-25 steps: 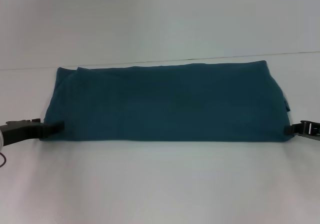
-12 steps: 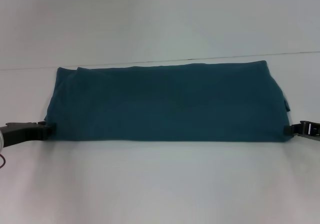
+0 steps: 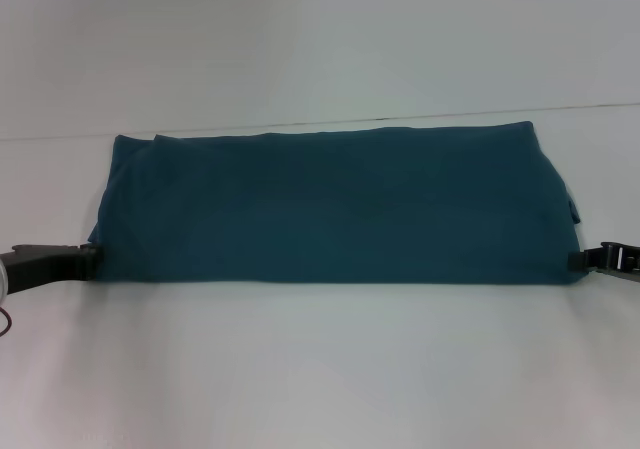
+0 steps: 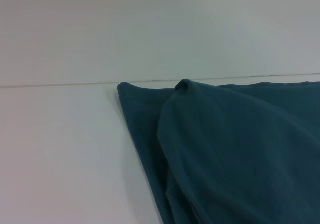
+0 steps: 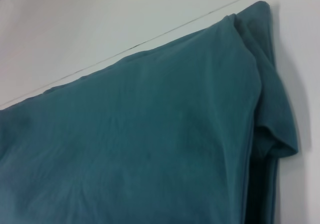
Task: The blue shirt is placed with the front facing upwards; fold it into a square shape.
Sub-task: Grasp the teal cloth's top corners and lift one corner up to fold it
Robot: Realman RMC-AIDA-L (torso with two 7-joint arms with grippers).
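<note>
The blue shirt (image 3: 330, 204) is laid flat on the white table (image 3: 320, 369) as a long horizontal band, roughly centred in the head view, w/ its far edge close to the seam between two parts of the table top. No lettering or neckline can be seen on the upper surface – only plain teal cloth w/ soft creases. The near edge runs almost straight; the far edge is straight too.

The left gripper (image 3: 88, 259) is seen low at the near-left corner of the band, its dark tip just touching or just beside the cloth edge – which of the two cannot be told. Its fingers are closed. In the left wrist view that end of the shirt (image 4: 225, 154) is shown w/ one layer lying over another, a small bump at the far corner; no fingers are shown there.

The right gripper (image 3: 578, 260) is seen at the near-right corner, tip against the cloth edge, the arm reaching in from the right frame border. Its fingers are closed. Just beyond it a small flap of fabric sticks out past the right side of the band; in the right wrist view the same flap (image 5: 277, 129) is shown peeking from under the top layer.
</note>
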